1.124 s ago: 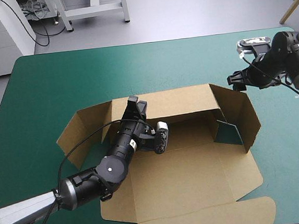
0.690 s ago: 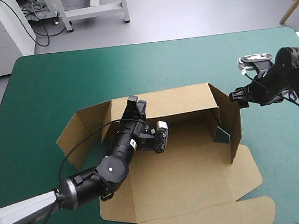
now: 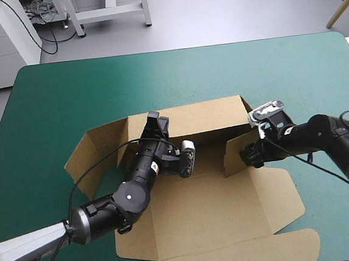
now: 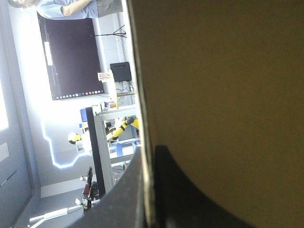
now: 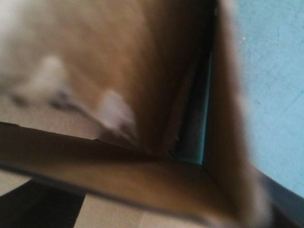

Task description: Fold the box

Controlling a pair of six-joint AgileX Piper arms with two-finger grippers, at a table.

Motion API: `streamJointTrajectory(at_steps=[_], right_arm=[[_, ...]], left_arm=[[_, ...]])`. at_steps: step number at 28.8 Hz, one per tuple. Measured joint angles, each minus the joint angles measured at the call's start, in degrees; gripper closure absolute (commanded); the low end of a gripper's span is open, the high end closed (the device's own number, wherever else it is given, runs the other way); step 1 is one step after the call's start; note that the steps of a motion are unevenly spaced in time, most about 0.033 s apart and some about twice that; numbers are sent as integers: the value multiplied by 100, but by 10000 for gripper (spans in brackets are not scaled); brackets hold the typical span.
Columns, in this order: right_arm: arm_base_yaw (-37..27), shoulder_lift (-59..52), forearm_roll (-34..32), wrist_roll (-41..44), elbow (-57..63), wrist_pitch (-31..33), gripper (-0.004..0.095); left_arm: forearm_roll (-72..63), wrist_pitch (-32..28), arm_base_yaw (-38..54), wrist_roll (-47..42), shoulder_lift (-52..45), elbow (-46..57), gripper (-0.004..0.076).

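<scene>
The brown box lies in the middle of the teal-green table with its back wall raised. My left gripper is shut on the top edge of that wall; in the left wrist view the board runs between the black fingers. My right gripper presses against the right side flap, which is swung inward over the box floor. The right wrist view shows blurred board close up, with one dark finger low at each side, standing apart.
The left side flap lies spread outward. The lid panel lies flat at the table's near edge. Bare teal-green cover stretches beyond the box and to its right.
My right gripper has come in from the far right toward the box, swinging the right side flap inward. The left gripper has stayed on the back wall.
</scene>
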Motion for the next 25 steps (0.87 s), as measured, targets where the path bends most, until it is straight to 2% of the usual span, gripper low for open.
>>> streamJointTrajectory(at_steps=[3, 5, 12, 14, 16, 19, 23, 25], right_arm=[[382, 0, 47, 11, 129, -594, 218], [661, 0, 54, 119, 235, -1203, 218], [977, -32, 72, 216, 623, -2120, 223], [1055, -37, 84, 239, 733, -2385, 261], [1124, -61, 84, 299, 852, -2628, 359], [1175, -193, 84, 384, 990, -2879, 571], [1175, -426, 84, 411, 1050, -3032, 919], [1175, -523, 64, 411, 1055, -3040, 922]], left_arm=[[-5, 2, 0, 0, 0, 0, 734], [-6, 13, 0, 0, 0, 0, 734], [-11, 18, 0, 0, 0, 0, 734], [-11, 32, 0, 0, 0, 0, 734], [-11, 32, 0, 0, 4, 0, 734], [-11, 37, 0, 0, 4, 0, 734], [-79, 131, 0, 0, 4, 2, 734], [-145, 187, 6, 0, 4, 7, 734]])
